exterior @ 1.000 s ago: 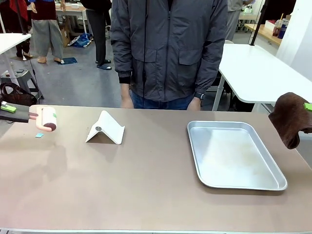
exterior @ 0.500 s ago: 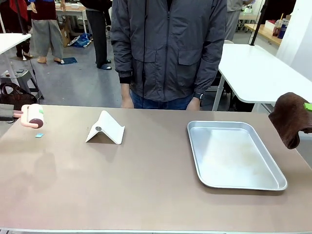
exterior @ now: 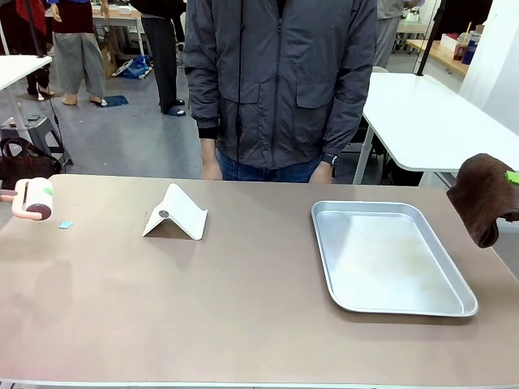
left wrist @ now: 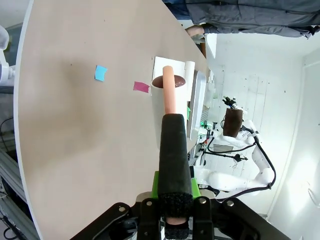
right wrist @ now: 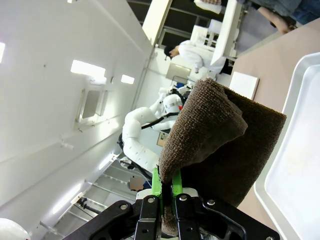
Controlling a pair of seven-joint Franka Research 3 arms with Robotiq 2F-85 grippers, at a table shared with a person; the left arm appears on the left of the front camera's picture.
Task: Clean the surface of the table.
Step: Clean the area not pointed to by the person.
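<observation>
Because the table (exterior: 243,308), spanning the foreground, carries the silver tray (exterior: 389,259) and the white folded stand (exterior: 177,212), a wide wipe risks shoving either toward an edge. The right gripper (right wrist: 166,187), jaws pinched on the brown cloth (right wrist: 220,135), holds it above the right end, where a slack grip could drop it. The left gripper (left wrist: 175,192), jaws clamped on the lint roller (left wrist: 174,150) handle, hangs at the left end near a blue scrap (left wrist: 101,73) and a pink scrap (left wrist: 141,87), which a shallow pass may miss.

Silver tray (exterior: 394,258), right; white folded stand (exterior: 176,213), left of it; blue scrap (exterior: 66,224) and pink lint roller (exterior: 34,198), far left; brown cloth (exterior: 481,197), right edge; person in grey jacket (exterior: 280,81), behind.
</observation>
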